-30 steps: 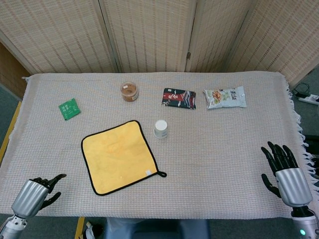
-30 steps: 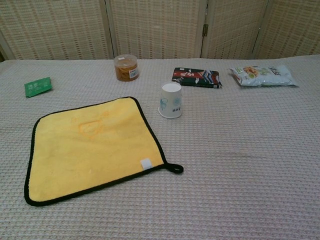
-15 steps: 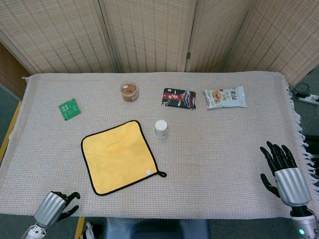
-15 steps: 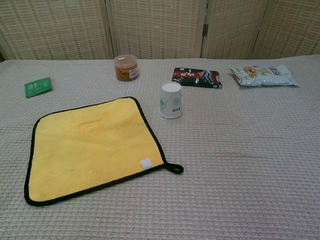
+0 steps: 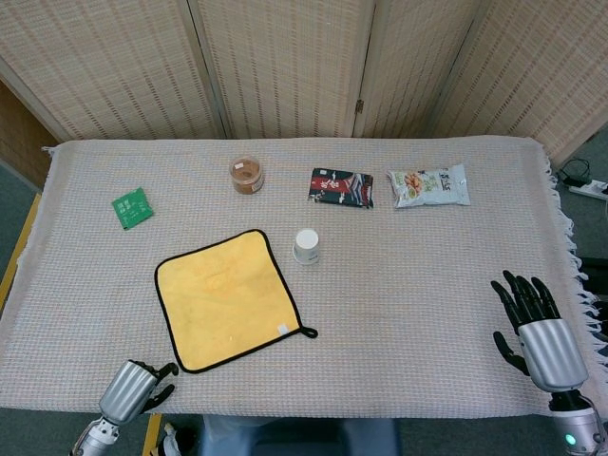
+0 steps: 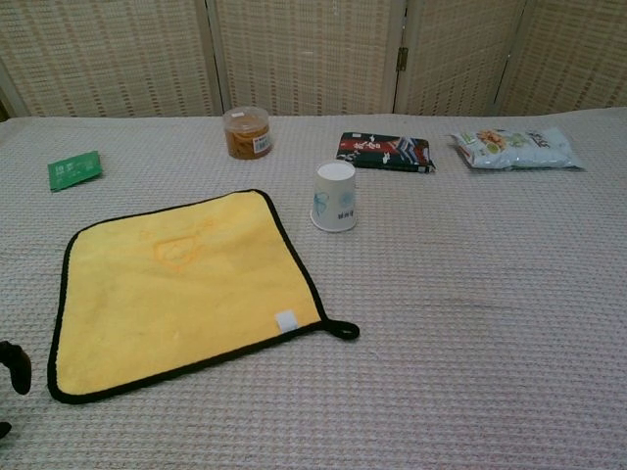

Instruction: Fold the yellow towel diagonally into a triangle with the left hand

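Left hand [image 5: 131,389] has shifted rightward to the yellow towel's [image 5: 228,299] near corner, fingers curled, holding nothing.

The towel [image 5: 230,298] lies flat on the surface [image 5: 408,275], left hand [image 5: 130,390] near its front corner, right hand [image 5: 537,332] spread and empty far right.

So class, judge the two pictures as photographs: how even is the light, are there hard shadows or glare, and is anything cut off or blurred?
Head view: soft, even light; the yellow towel and paper cup cast almost no shadow, no glare, all sharp. Chest view: equally flat light; the left robot hand is cropped at the frame edge, only dark fingertips showing.
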Available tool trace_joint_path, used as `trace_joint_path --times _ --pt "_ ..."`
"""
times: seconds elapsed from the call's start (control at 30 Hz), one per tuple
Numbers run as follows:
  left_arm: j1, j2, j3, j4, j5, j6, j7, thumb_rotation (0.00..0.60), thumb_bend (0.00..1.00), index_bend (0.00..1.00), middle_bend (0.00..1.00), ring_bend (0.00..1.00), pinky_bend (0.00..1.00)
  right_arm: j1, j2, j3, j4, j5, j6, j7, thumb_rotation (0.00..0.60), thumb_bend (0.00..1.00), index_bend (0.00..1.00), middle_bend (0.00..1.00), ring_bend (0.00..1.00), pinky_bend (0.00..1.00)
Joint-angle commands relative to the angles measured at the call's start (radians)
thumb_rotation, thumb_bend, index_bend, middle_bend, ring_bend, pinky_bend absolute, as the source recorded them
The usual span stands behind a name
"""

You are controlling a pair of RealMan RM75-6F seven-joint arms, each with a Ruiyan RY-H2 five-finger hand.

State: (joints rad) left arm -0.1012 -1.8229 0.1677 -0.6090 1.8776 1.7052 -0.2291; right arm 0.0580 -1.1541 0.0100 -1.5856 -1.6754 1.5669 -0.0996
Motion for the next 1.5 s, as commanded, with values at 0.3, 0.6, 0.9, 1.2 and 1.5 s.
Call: trace_joint_path --times 0.3,0.6,0.9,1.2,1.5 --pt "-0.037 -0.069 -0.004 0.065 -0.029 -0.05 -0.016 0.6 0.32 0.52 1.0 1.0 1.0 0.0 0.003 0.002 0.002 0.008 -0.002 0.008 0.6 0.45 0.0 0.0 0.0 0.0" --pt "-0.058 -0.109 -0.01 0.111 -0.052 -0.063 -0.044 0.6 0.32 0.52 1.0 1.0 1.0 -0.001 0.004 0.004 0.002 0.013 -0.002 0.011 0.6 0.45 0.0 0.0 0.0 0.0" --pt "-0.064 -0.151 -0.028 0.166 -0.083 -0.042 -0.08 0.6 0.39 0.57 1.0 1.0 1.0 0.001 0.005 0.005 0.004 0.023 -0.01 0.012 0.6 0.45 0.0 0.0 0.0 0.0" --pt "-0.072 -0.168 -0.037 0.207 -0.1 -0.003 -0.119 0.6 0.6 0.63 1.0 1.0 1.0 0.003 0.001 0.008 0.006 0.03 -0.017 0.006 0.6 0.45 0.0 0.0 0.0 0.0" --pt "-0.093 -0.16 -0.047 0.194 -0.102 0.063 -0.115 0.6 0.63 0.64 1.0 1.0 1.0 0.007 -0.001 0.008 0.005 0.038 -0.027 0.004 0.6 0.45 0.0 0.0 0.0 0.0"
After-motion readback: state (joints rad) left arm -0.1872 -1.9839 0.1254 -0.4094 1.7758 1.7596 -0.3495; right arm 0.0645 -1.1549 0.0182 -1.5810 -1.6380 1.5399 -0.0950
